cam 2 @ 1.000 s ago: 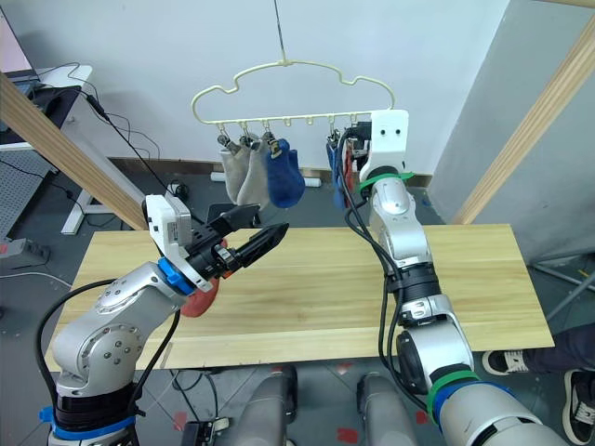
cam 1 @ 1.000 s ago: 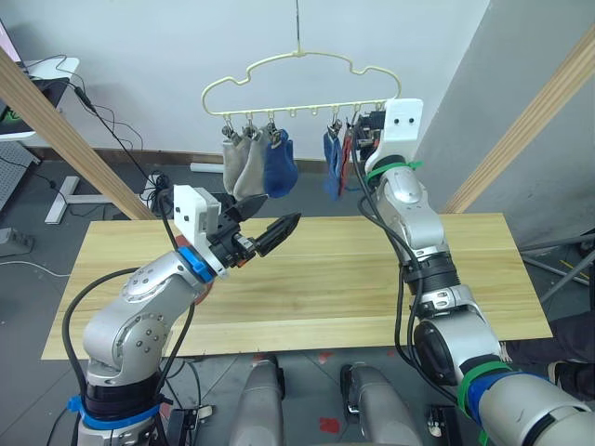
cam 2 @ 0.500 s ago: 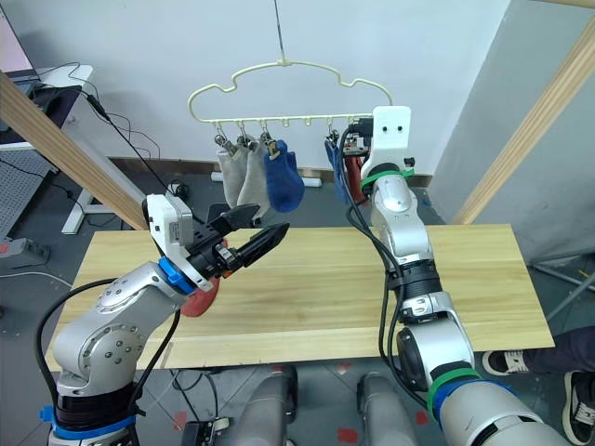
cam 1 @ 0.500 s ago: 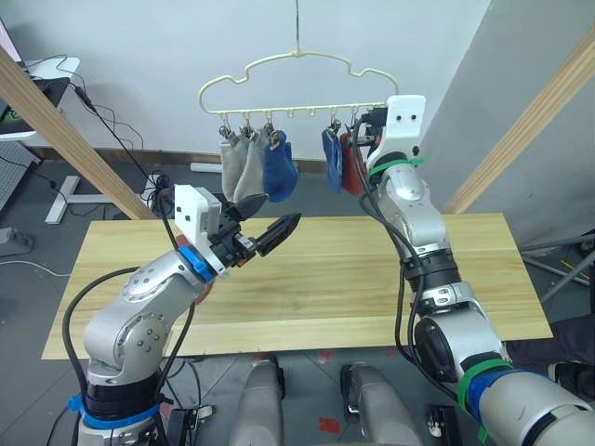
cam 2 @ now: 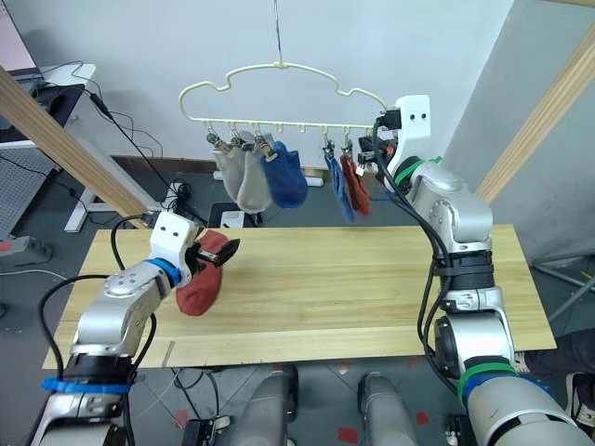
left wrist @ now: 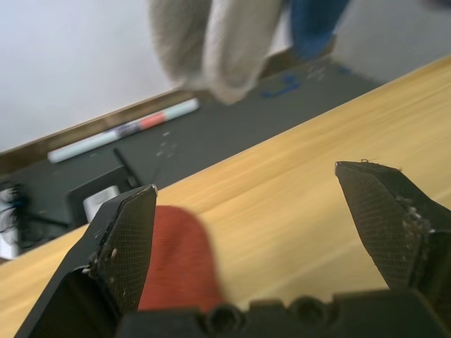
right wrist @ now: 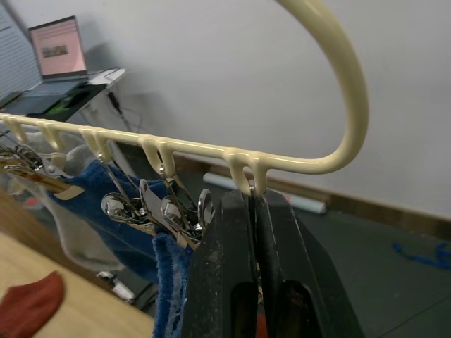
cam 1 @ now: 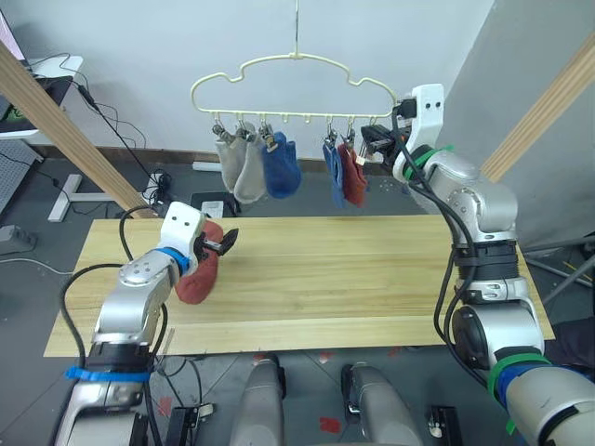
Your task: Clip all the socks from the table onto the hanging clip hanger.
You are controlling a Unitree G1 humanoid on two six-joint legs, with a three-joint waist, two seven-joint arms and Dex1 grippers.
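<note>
The pale-yellow clip hanger [cam 1: 297, 63] hangs above the far edge of the table [cam 1: 372, 279]. Two grey socks [cam 1: 237, 163] and a blue sock [cam 1: 279, 167] hang at its left. Another blue sock [cam 1: 333, 172] and a rust-red sock [cam 1: 351, 177] hang at its right. My right gripper [right wrist: 252, 201] is raised at the hanger's right end, shut on the clip under the last tab. A second rust-red sock [cam 1: 197, 279] lies on the table's left part. My left gripper [cam 1: 226, 242] hovers low just over that sock's far end, open and holding nothing.
Slanted wooden beams stand at the left [cam 1: 56, 121] and right [cam 1: 548, 102] of the table. A white wall is behind the hanger. Cables and a desk [cam 1: 42, 79] sit on the floor at the far left.
My left arm has dropped from mid-air to just over the far end of the red sock on the table. My right gripper has moved right, off the hung red sock, to the hanger's end tab.
</note>
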